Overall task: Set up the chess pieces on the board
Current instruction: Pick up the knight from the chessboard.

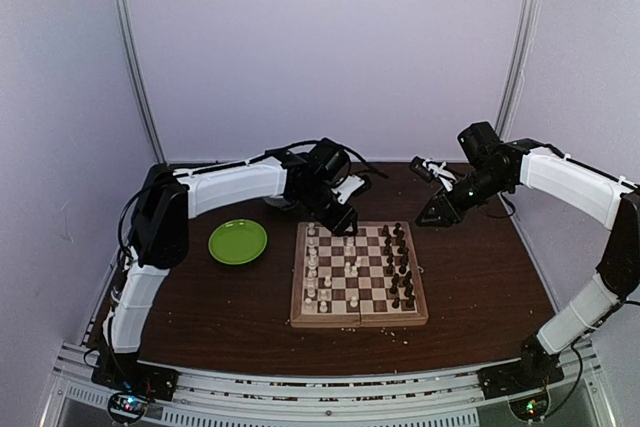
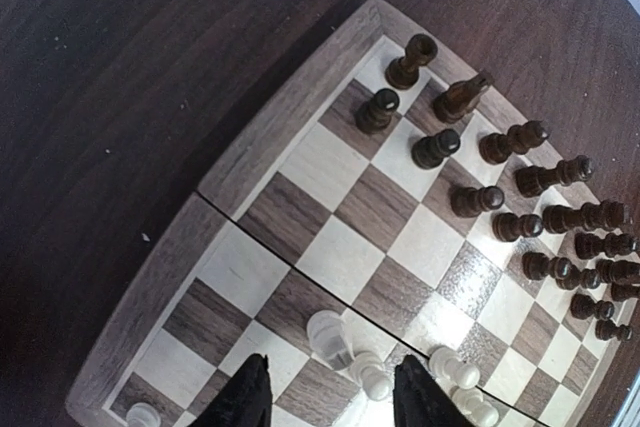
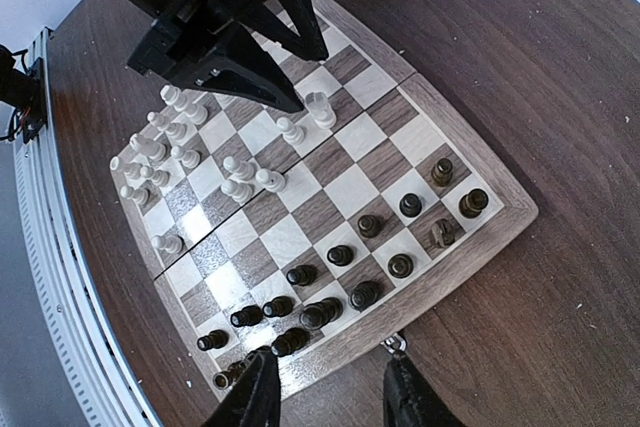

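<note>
One cream piece stands upright on a square near the far end of the board. It sits just off the parted fingers of the left claw, which holds nothing. To my eye the best move is to lower onto that piece and close on it, without brushing the other cream pieces beside it. The left arm reaches low across the desk with its wrist tipped down. The right claw hangs above the desk beside the dark pieces, parted and empty.
</note>
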Controlling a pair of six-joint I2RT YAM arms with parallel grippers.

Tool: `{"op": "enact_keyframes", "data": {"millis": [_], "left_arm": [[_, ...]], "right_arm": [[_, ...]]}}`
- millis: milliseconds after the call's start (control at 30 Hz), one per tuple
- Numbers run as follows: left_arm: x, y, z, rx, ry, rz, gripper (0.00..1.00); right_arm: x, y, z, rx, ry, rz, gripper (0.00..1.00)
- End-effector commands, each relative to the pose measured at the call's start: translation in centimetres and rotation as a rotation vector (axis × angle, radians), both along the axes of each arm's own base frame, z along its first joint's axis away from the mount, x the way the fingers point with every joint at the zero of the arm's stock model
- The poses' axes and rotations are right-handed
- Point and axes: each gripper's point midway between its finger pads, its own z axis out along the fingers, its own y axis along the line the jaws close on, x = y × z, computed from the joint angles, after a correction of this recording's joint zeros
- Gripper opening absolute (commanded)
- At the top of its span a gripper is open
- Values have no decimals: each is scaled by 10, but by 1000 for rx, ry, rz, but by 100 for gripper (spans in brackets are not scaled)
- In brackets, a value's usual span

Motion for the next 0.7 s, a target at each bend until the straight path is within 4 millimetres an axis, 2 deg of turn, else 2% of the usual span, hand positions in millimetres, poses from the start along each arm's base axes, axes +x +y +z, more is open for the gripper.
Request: {"op": "enact_keyframes", "data": {"millis": [0,167,400,500,667], "left_arm": [[4,-13,2,-54,29,20,43],[4,-15,-13,-38,48,33,36],[6,-15,-12,-39,41,34,13],[9,-13,-2,-41,9,36,6],[18,5,34,-21,-93,45,3]], "right_arm": [[3,2,8,10,-16,7,36],[3,2,8,9,-15,8,36],[3,2,8,8,-16,10,35],[3,1,8,8,-17,9,36],[2,2,8,8,-17,10,36]]}}
